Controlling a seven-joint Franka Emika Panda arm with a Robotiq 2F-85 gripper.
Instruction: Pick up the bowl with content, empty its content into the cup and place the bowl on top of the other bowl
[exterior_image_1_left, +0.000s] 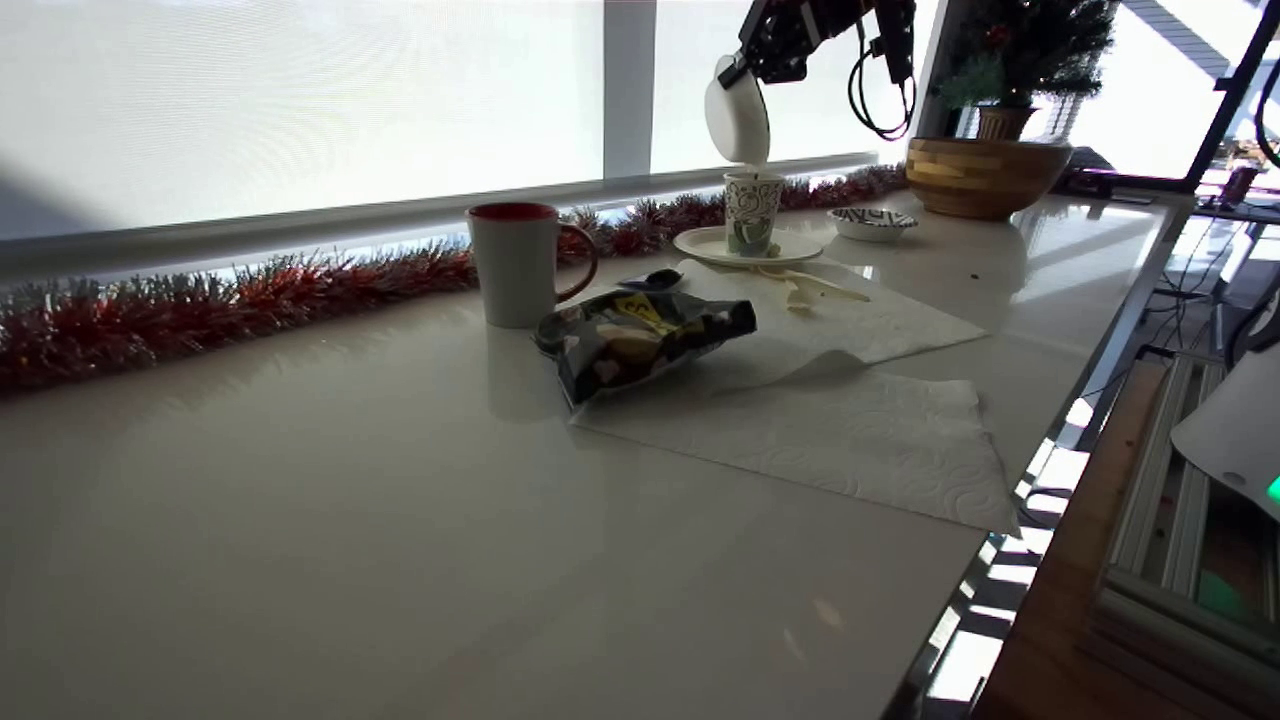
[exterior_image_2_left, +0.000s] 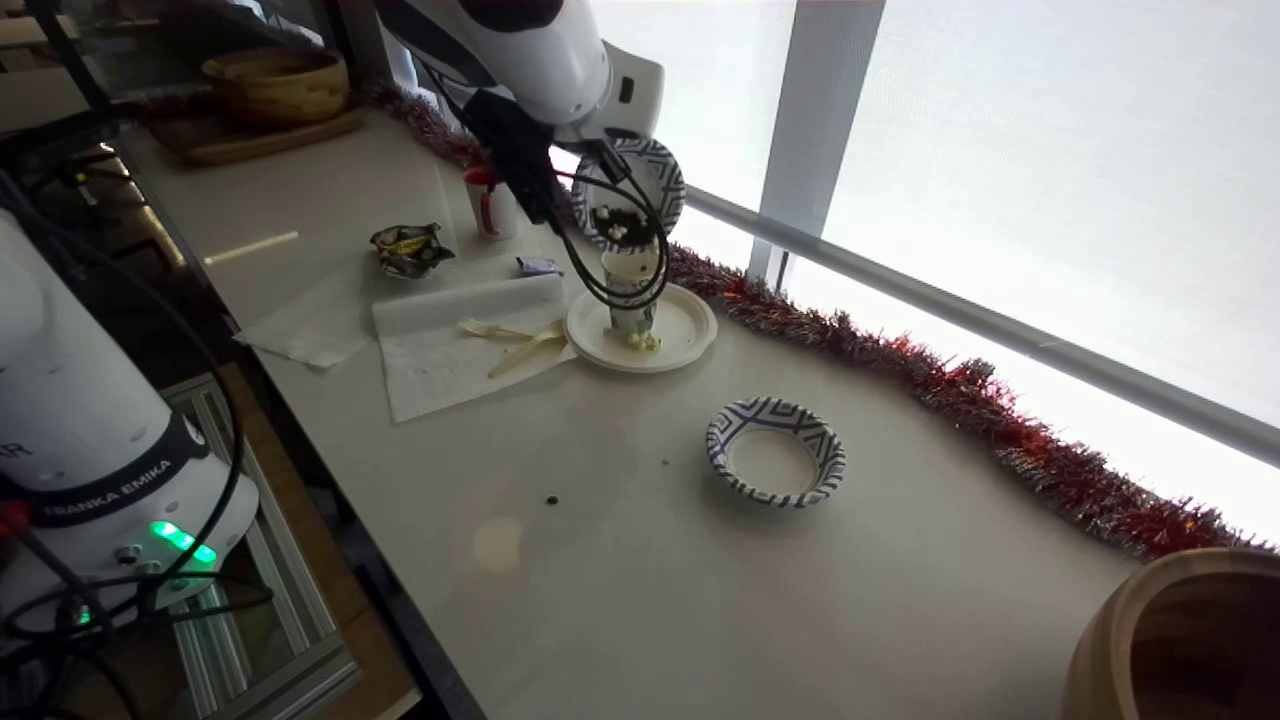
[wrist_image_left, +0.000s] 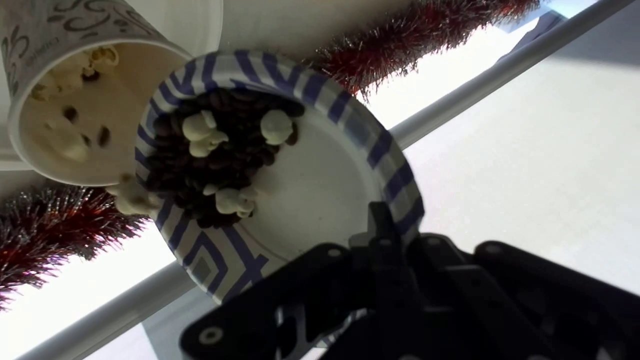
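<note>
The blue-patterned paper bowl (wrist_image_left: 320, 185) is up in the air, tipped steeply, its low edge just above the mouth of the paper cup (exterior_image_1_left: 752, 215). The gripper (wrist_image_left: 404, 234) has its jaws closed on the bowl's upper rim, with only that thin wall pinched between them. A heap of coffee beans (wrist_image_left: 235, 166) with a few popcorn pieces (wrist_image_left: 200, 129) rests against the low side, while a few beans and some popcorn show inside the cup — so the pour looks only partly done. Spilling is the likeliest trouble: the bowl is wider than the cup's mouth, so if the heap lets go all at once, beans could run past the sides; one blurred popcorn piece (wrist_image_left: 131, 198) at the bowl's lip, outside the cup's rim in the wrist view, may well miss. A pinch at one spot could let the bowl twist, and a knock from the low edge might topple the cup. The white plate (exterior_image_2_left: 692, 340) beneath would catch some strays — crumbs of popcorn (exterior_image_2_left: 645, 342) lie there beside the cup's base. Farther out on the tabletop (exterior_image_2_left: 620, 600), the other paper bowl (exterior_image_2_left: 772, 462) stands upright; beans left behind could tumble out during stacking.
</note>
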